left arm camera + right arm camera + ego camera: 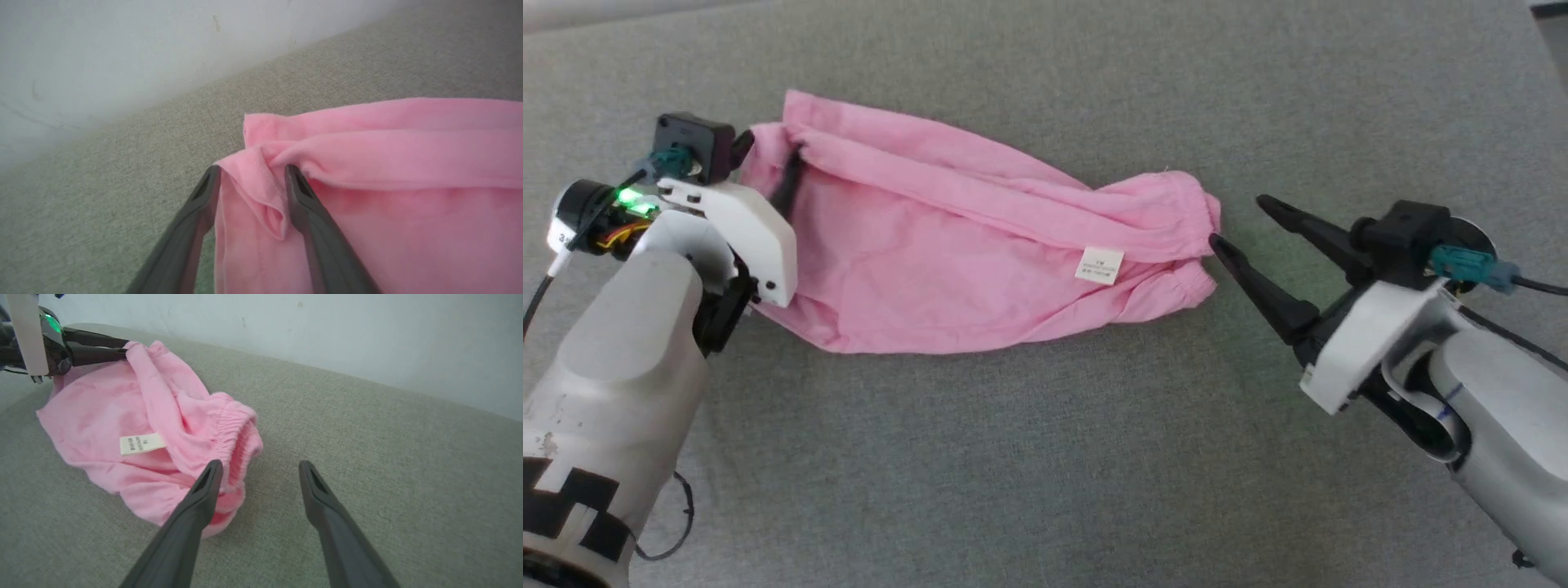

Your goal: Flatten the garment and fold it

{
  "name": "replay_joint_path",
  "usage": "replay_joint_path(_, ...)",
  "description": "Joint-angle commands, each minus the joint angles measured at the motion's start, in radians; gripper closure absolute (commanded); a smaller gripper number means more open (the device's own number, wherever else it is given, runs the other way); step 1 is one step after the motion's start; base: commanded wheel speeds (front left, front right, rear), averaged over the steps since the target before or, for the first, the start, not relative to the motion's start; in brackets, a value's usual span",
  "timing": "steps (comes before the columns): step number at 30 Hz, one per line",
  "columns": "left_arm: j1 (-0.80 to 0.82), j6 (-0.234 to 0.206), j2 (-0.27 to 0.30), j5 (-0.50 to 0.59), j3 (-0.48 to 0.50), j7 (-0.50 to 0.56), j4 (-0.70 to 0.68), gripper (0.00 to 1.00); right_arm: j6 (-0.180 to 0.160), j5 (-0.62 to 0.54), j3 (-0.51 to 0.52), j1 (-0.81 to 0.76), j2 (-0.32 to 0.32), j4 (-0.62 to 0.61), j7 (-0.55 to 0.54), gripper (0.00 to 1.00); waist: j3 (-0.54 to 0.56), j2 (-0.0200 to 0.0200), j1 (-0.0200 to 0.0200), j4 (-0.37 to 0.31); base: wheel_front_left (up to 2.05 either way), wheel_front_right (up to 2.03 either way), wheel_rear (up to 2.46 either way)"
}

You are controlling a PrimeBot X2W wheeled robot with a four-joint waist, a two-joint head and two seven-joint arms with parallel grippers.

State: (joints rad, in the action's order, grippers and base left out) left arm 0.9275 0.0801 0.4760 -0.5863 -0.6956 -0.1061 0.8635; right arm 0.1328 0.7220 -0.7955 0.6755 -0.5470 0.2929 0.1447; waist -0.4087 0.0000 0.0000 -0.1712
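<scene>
The garment (pixel 947 245), pink shorts, lies stretched left to right on the grey cloth surface, with its white label (pixel 1099 265) facing up. My left gripper (pixel 768 159) is at its left end. In the left wrist view the left gripper (pixel 252 171) stands open, with a loose fold of the garment (pixel 408 204) between its fingers. My right gripper (pixel 1236 219) is open and empty just right of the gathered waistband end. In the right wrist view the right gripper (pixel 260 463) has one finger at the edge of the garment (pixel 122 408), near the label (pixel 142 443). The left gripper (pixel 122 347) shows at that view's top left.
The grey fabric surface (pixel 1045 457) spreads wide in front of and to the right of the garment. A pale wall (pixel 367 335) rises along its far edge. A thin black cable (pixel 682 523) hangs by my left forearm.
</scene>
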Motion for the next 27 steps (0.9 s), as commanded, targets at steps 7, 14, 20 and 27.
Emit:
replay_joint_path(7, 0.045, 0.033, 0.027, 0.021, -0.045, 0.044, -0.059, 0.00, -0.002, -0.089, 0.133, -0.130, -0.008, -0.085, 0.022, 0.00, 0.171, 0.0000, 0.0000, 0.068, 0.00, 0.00, 0.00)
replay_joint_path(14, 0.076, 0.049, 0.074, -0.060, -0.112, 0.352, -0.135, 0.00, -0.002, -0.167, 0.249, -0.242, 0.021, -0.177, -0.034, 0.00, 0.210, 0.0000, 0.0000, 0.072, 0.00, 0.00, 0.00)
replay_joint_path(20, 0.074, 0.050, 0.126, -0.214, -0.179, 0.664, -0.227, 0.00, -0.002, -0.205, 0.295, -0.285, 0.050, -0.242, -0.086, 0.00, 0.194, 0.0000, 0.0000, 0.048, 0.00, 0.00, 0.00)
replay_joint_path(27, 0.044, 0.043, 0.133, -0.274, -0.208, 0.818, -0.216, 0.00, -0.002, -0.225, 0.297, -0.279, 0.079, -0.270, -0.113, 0.00, 0.149, 0.0000, 0.0000, 0.005, 0.00, 0.00, 0.00)
